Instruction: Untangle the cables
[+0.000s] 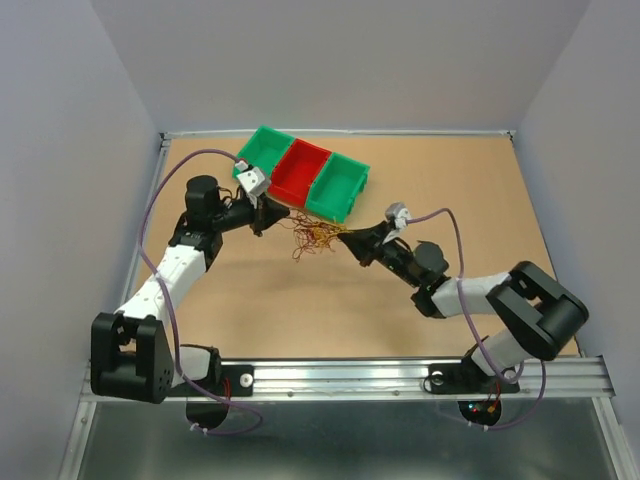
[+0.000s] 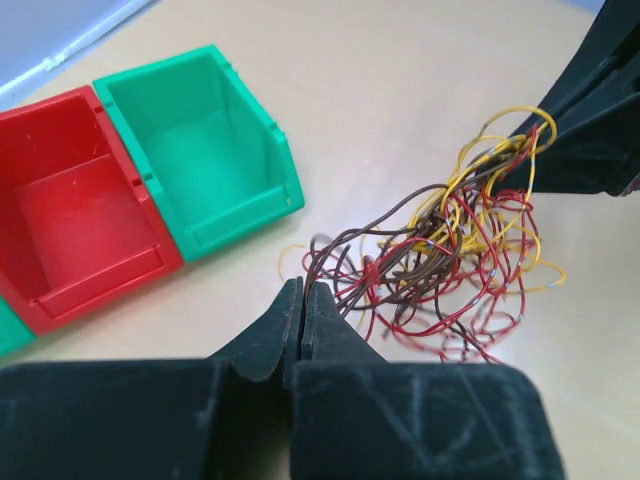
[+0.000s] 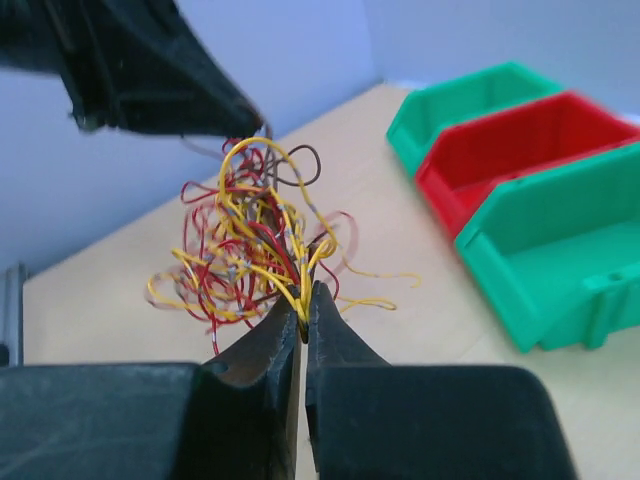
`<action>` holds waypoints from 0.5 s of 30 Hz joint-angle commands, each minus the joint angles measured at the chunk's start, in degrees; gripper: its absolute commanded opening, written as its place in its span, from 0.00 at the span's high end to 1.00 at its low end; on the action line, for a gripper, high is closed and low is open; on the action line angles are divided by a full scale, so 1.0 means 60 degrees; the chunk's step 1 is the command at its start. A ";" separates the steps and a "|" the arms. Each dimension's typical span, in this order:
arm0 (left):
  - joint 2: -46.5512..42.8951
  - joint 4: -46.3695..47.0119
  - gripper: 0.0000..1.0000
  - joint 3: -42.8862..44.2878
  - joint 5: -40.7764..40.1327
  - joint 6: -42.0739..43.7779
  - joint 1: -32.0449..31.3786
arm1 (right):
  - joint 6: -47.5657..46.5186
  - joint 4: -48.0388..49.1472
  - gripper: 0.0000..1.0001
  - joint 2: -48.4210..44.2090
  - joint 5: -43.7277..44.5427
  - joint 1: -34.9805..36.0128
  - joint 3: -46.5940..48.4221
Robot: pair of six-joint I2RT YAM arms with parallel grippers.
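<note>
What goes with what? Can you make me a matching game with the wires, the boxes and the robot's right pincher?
Things:
1. cables
2. middle bin
3. end bins
4. right gripper

Matches:
a. green
b. shut on yellow strands
c. one tangled clump
d. red

Pairs: 1-c, 2-d, 3-a, 4-b.
</note>
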 commanded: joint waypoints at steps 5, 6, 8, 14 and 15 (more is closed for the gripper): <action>-0.1493 0.3265 1.00 -0.0897 -0.1552 -0.2262 0.1550 | 0.0651 -0.0980 1.00 -0.3571 0.6264 -0.0667 -0.2109; -0.1581 0.3339 1.00 -0.0956 -0.1553 -0.2233 0.1550 | 0.0709 -0.1231 1.00 -0.3923 0.7036 -0.0652 -0.2242; -0.1742 0.3441 1.00 -0.1059 -0.1538 -0.2233 0.1550 | 0.0769 -0.1687 0.99 -0.4992 0.7642 -0.0667 -0.2491; -0.1831 0.3676 1.00 -0.1147 -0.1010 -0.2248 0.1550 | 0.0637 -0.2841 0.99 -0.7276 0.7937 -0.0667 -0.3093; -0.1889 0.3691 1.00 -0.1191 -0.1156 -0.2218 0.1550 | 0.0666 -0.3106 0.99 -0.7484 0.8053 -0.0681 -0.3064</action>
